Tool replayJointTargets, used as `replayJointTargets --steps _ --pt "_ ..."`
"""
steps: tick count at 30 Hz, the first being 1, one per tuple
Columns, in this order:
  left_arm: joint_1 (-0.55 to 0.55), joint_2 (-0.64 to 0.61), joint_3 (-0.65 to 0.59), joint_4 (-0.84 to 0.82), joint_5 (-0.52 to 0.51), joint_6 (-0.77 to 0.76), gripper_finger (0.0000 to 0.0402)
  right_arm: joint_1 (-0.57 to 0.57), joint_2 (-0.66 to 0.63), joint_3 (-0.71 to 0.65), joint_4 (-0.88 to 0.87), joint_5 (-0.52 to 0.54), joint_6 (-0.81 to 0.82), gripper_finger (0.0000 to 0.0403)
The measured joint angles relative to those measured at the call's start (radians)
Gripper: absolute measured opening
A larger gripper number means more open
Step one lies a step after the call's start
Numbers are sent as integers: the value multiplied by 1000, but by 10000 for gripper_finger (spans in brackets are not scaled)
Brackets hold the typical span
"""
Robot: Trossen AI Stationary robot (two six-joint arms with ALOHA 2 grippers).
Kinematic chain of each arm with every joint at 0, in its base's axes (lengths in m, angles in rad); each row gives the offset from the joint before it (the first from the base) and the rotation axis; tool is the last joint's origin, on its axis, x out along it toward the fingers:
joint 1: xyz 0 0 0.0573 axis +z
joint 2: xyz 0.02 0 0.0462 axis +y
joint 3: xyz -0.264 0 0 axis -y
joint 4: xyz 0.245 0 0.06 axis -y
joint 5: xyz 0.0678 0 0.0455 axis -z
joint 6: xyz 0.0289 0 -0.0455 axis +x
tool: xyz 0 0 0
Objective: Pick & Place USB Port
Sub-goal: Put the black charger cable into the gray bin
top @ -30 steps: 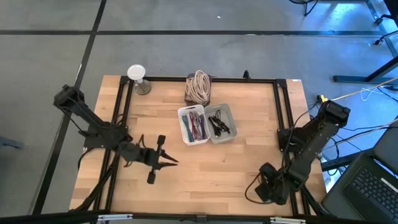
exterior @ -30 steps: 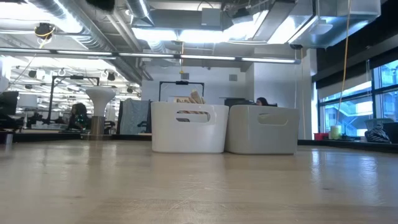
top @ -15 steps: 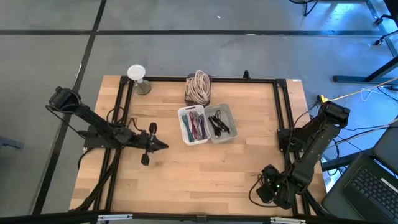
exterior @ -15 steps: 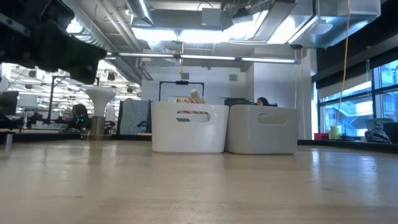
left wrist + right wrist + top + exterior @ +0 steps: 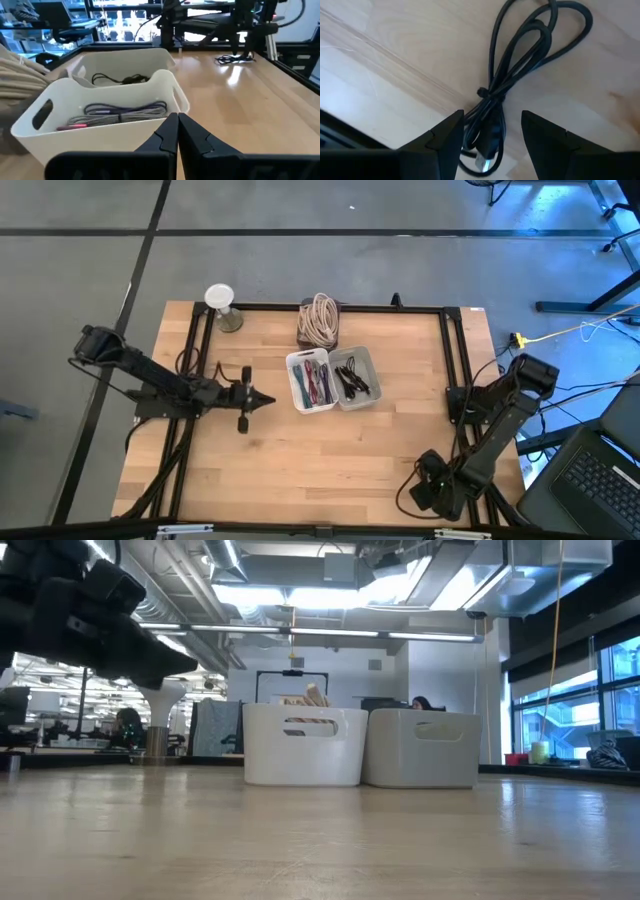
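At table's right front corner, right gripper (image 5: 490,142) hangs low over a black USB cable (image 5: 520,75), fingers spread wide astride it, not yet clamped. Left gripper (image 5: 262,399), fingers pressed together and holding nothing, points at the white bins (image 5: 312,402) mid-table, just beside them.

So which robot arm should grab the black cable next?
Probably the right. The right gripper is open directly above the black cable at the table's near right corner, while the shut left gripper points at the bins.
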State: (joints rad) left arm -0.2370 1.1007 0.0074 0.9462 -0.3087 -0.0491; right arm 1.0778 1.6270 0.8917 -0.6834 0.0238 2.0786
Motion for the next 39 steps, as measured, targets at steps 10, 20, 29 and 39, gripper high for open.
replayJointTargets --steps 10,20,29,39 --pt "81 -221 0 -234 21 20 3 0 15 0 7 25 -18 200" --pt "82 -542 0 -594 -38 0 2 0 15 0 5 36 -17 199" --pt "82 -759 0 -825 -84 -21 2 0 15 0 3 81 -14 148" --pt "83 -835 0 -883 -100 -10 1 0 15 0 2 111 -18 11"
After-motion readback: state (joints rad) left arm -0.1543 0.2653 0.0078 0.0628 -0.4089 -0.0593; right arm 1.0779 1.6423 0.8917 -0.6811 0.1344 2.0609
